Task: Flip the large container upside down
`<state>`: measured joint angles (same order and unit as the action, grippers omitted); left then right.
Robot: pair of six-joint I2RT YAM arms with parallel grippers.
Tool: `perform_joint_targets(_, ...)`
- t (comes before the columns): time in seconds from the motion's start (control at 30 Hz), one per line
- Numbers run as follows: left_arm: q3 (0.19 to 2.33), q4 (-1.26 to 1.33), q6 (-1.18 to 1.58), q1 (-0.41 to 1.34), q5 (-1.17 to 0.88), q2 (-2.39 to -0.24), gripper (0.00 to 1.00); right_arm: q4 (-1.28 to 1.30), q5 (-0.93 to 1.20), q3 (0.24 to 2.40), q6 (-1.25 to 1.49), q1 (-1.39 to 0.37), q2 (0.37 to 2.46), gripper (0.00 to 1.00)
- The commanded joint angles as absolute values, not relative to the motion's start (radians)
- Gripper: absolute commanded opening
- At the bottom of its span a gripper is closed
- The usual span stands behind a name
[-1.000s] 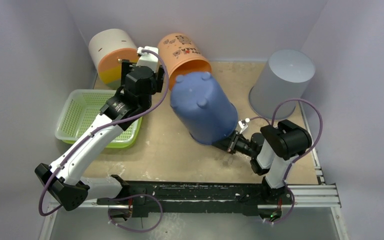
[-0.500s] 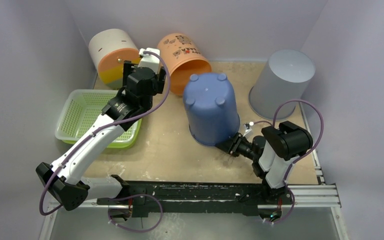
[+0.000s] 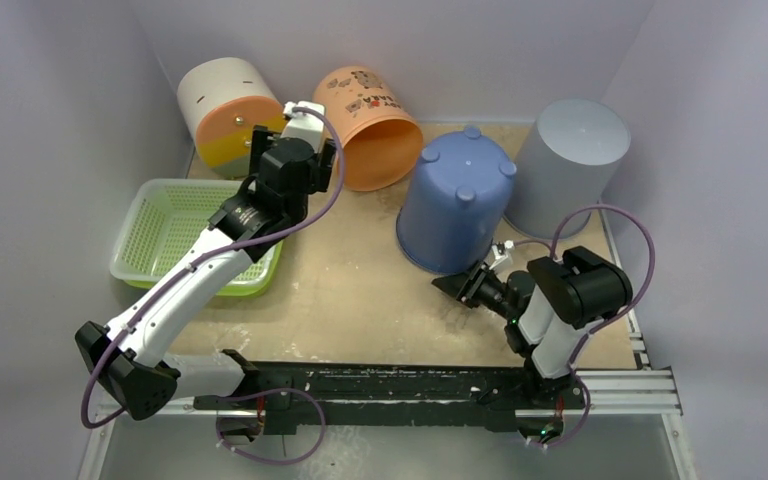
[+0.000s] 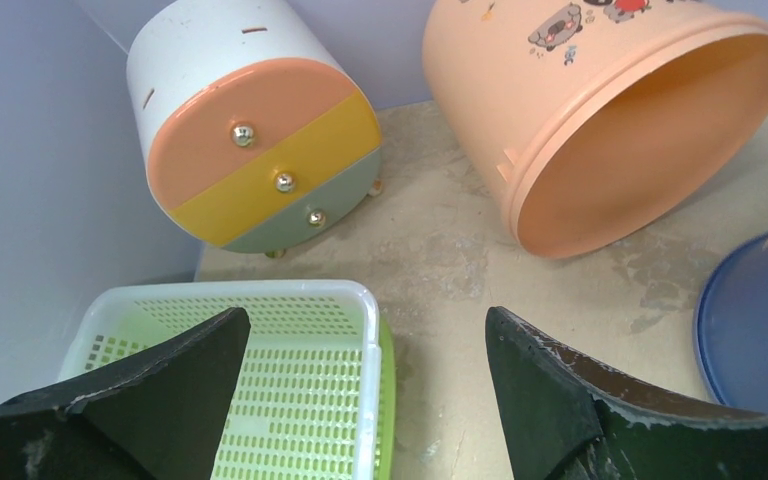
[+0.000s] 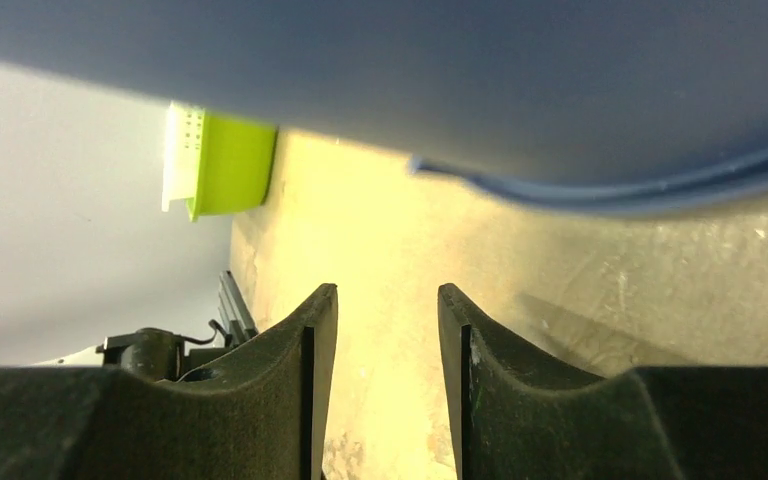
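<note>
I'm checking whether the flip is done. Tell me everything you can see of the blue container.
The blue container is a large, smooth, plastic-looking tub, narrower at the base. It stands mouth down on the table, base up with four rounded feet showing, seemingly leaning toward the grey bin beside it; contact is unclear. The right gripper sits open just short of its near rim, not holding it.

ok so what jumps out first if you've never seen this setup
The big blue container right of centre, bottom up with four stubby feet on top, and the right pincer open just in front of its near rim. Then the peach tub lying on its side at the back, with the left pincer wide open beside it.
</note>
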<state>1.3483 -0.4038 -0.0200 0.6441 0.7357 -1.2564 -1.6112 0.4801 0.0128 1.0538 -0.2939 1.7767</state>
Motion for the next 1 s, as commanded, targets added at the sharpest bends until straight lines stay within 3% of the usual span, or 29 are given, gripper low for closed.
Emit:
perform_joint_targets(0.0,1.337,-0.36,-0.015,0.649,0.732,-1.254,0.85,-1.83,0.455,-0.06,1.034,-0.29,1.687,0.45)
perform_joint_targets(0.17,1.33,-0.353,-0.005,0.648,0.72,-1.268,0.85,-1.547,0.448,-0.03,0.979,-0.291,1.431,0.46)
perform_joint_targets(0.37,1.328,-0.348,0.006,0.65,0.706,-1.296,0.85,-0.619,0.283,0.232,0.672,-0.334,0.835,0.49)
perform_joint_targets(0.43,1.325,-0.339,0.014,0.65,0.696,-1.304,0.85,-0.424,0.215,0.325,0.584,-0.337,0.713,0.51)
perform_joint_targets(0.57,1.317,-0.325,0.027,0.652,0.68,-1.314,0.85,-0.239,0.203,0.449,0.483,-0.342,0.713,0.54)
perform_joint_targets(0.97,1.304,-0.347,0.016,0.651,0.693,-1.33,0.85,-0.25,0.119,0.534,0.413,-0.511,0.866,0.6)
